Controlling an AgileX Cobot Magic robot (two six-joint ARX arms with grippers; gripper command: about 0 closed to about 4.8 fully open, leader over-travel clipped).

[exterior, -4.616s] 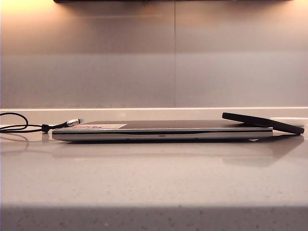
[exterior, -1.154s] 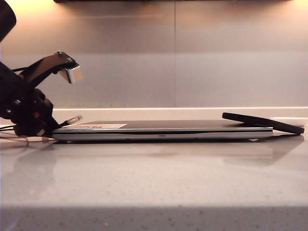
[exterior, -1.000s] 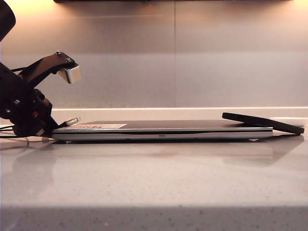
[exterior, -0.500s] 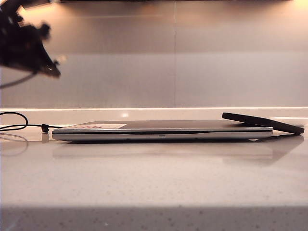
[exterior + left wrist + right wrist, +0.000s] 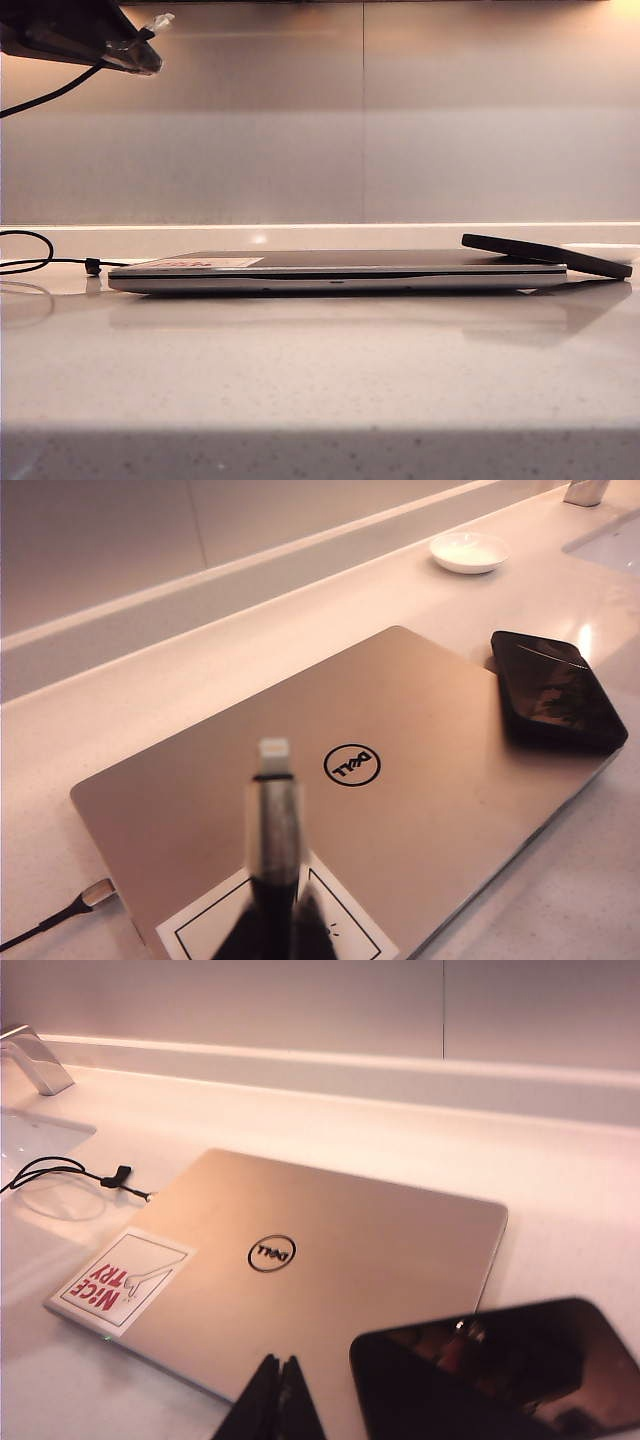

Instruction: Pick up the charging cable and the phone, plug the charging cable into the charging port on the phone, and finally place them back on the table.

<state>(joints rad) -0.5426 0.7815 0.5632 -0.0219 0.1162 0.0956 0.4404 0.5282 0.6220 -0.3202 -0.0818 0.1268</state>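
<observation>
Raised since a second ago: left gripper, from surface level to the upper left, fingers closed on the charging cable, plug tip forward. Phone resting tilted on the laptop corner, over the surface. Right gripper high above the surface, fingers shut, empty. Step in hand: cable pickup done; next, likely opening right fingers to grasp phone.

low side-on exterior view, both wrist views overlooking the shared laptop

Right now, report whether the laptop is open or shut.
Shut: the laptop lid lies flat on its base, logo up, with the phone resting on one corner.
</observation>
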